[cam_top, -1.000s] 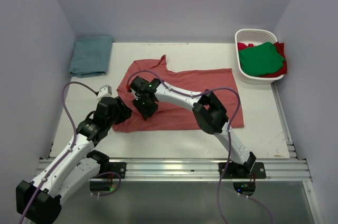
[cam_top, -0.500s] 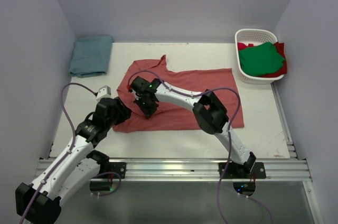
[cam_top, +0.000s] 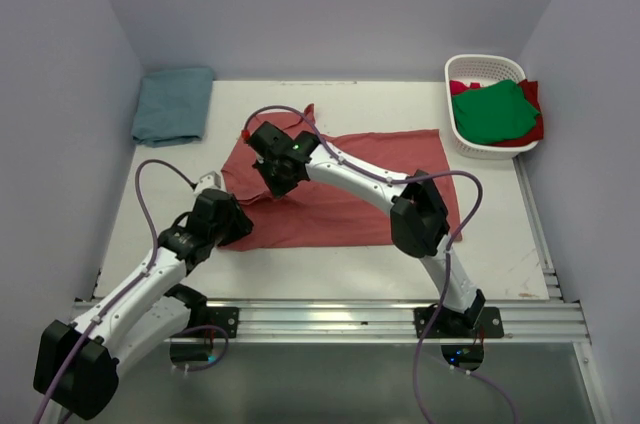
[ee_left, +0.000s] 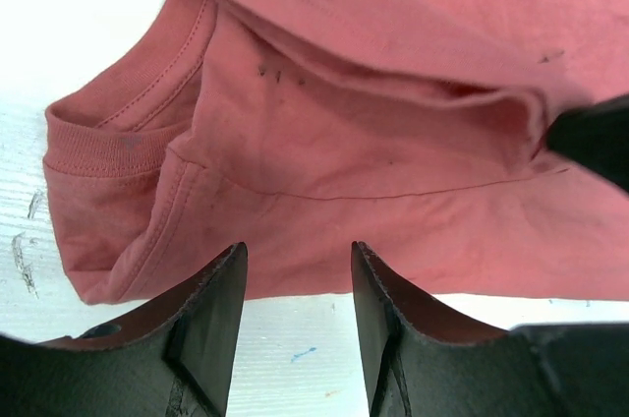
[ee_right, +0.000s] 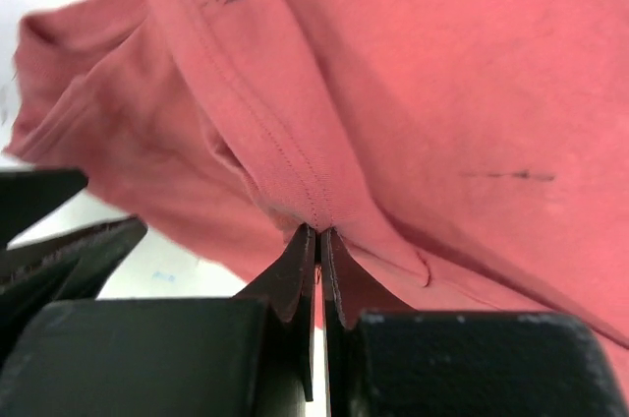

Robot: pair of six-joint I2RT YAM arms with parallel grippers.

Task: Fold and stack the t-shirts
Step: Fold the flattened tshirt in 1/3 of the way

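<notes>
White table [cam_top: 350,104], mid-play — the right gripper [ee_right: 316,232] is pinching a fold of the brick-red t-shirt [cam_top: 350,206] spread at the centre, hauling it farther back than a second ago; the left gripper [ee_left: 297,252] is hovering, jaws apart, over its near-left hem.

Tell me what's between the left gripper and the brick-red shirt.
Only air; seen in the left wrist view between the left gripper's open fingers is the brick-red shirt's edge.
</notes>
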